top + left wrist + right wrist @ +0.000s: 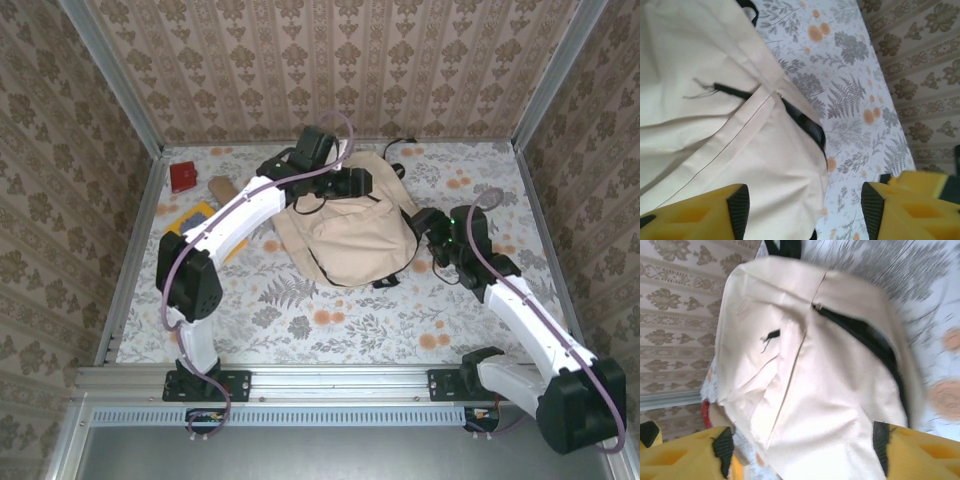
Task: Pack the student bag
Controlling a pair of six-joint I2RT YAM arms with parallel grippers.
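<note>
The flower-printed table (330,320) carries everything, and the student bag (350,235) lies slumped in the middle of it, right between the two sets of jaws. The beige fabric is rumpled, with a dark zipper line (860,332) running across the face and a black strap (782,246) poking out at the far end from the right jaws. The left gripper (805,212) hangs over the bag's far edge with its jaws spread wide; one yellow finger sits above the fabric, the other above bare tablecloth, and the bag's edge runs into the gap between them, pinched by neither. The right gripper (802,450) faces the bag from the opposite side, its jaws also spread wide, the fabric lying ahead of and between the fingers with nothing clamped. Well off to the outer side of the left jaws, a flat yellow piece (195,213) lies partly under the left arm. A brown block (220,186) sits beyond it, and a small red box (183,176) just beside that, farthest from the jaws.
</note>
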